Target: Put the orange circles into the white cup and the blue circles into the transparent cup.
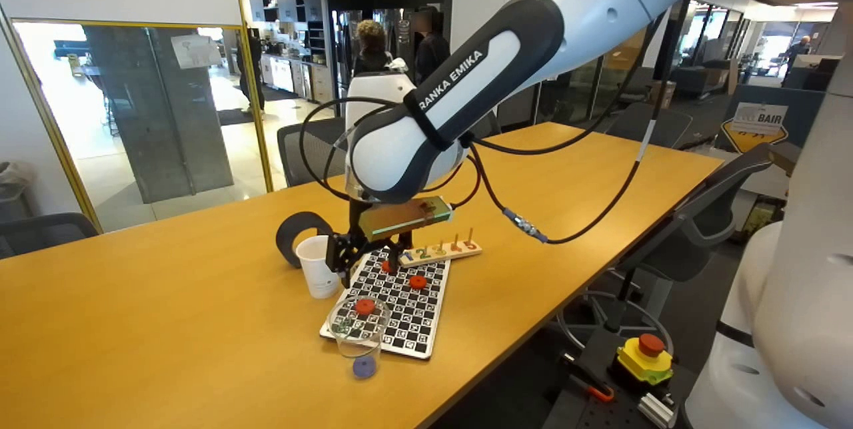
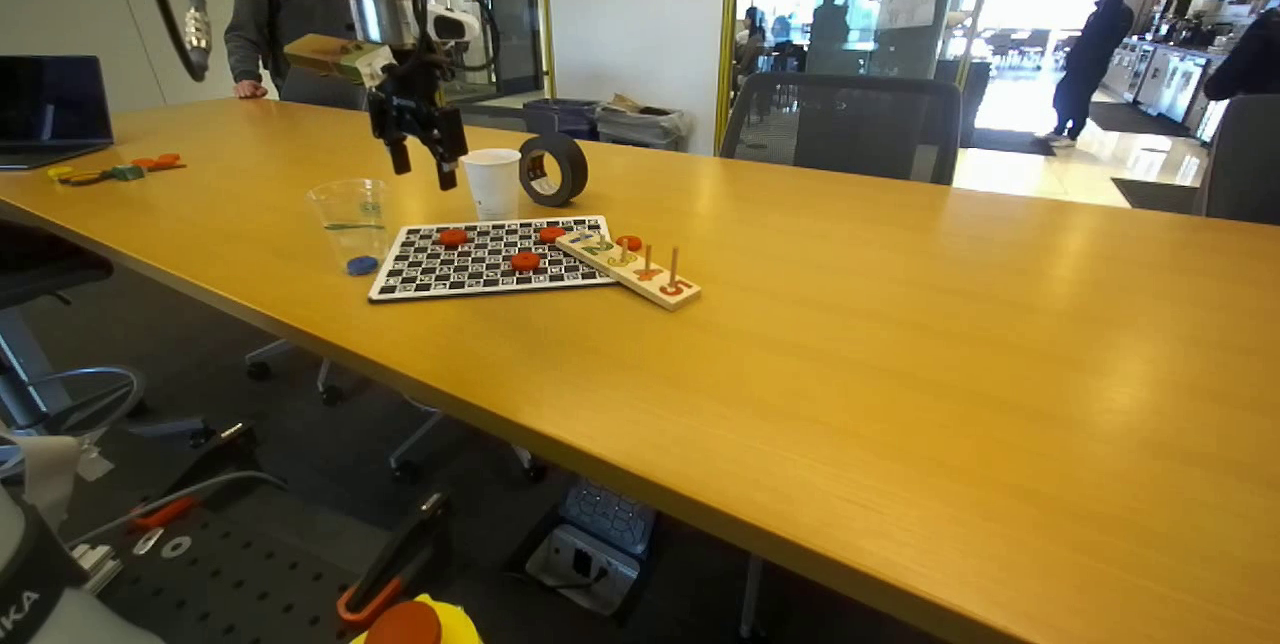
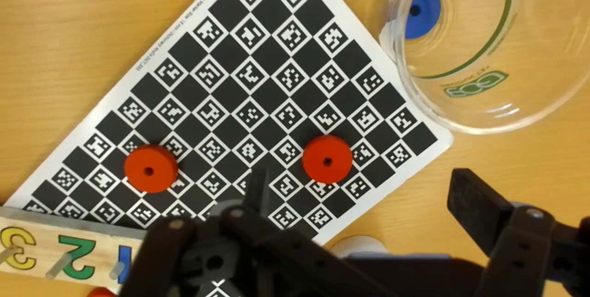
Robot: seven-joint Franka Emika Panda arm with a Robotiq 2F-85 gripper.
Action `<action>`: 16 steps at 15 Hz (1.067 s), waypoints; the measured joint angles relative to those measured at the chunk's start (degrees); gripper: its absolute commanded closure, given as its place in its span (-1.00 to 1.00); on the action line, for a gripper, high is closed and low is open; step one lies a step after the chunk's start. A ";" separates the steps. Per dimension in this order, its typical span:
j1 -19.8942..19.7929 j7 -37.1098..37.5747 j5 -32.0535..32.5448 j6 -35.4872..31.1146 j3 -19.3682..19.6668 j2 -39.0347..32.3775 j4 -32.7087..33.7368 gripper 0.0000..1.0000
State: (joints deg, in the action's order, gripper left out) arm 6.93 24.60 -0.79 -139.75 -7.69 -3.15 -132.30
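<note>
Blue disc (image 3: pixel 426 9) in the clear plastic cup (image 3: pixel 477 84) beside the ChArUco board (image 3: pixel 249 92)! Orange discs (image 3: pixel 327 153) wait on it; gripper (image 3: pixel 362 191) spread, empty; white paper cup (image 2: pixel 492 186), interior unseen.

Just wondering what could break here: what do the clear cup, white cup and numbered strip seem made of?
The clear cup looks like thin, glossy plastic: see-through, with glare streaks. The white cup is probably paper with a matte finish, opaque and lightly printed, though plastic is possible. The numbered strip looks like smooth, dull wood, given its tan colour and faint grain.
</note>
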 measured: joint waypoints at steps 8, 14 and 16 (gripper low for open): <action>1.83 12.51 0.51 -3.46 3.29 -12.79 7.36 -1.00; 4.75 17.59 0.73 -2.04 4.95 -15.50 9.22 -1.00; 5.52 19.54 1.40 -1.47 5.23 -15.48 9.21 -1.00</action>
State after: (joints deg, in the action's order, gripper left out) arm 12.45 44.13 0.61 -141.22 -2.46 -18.62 -123.09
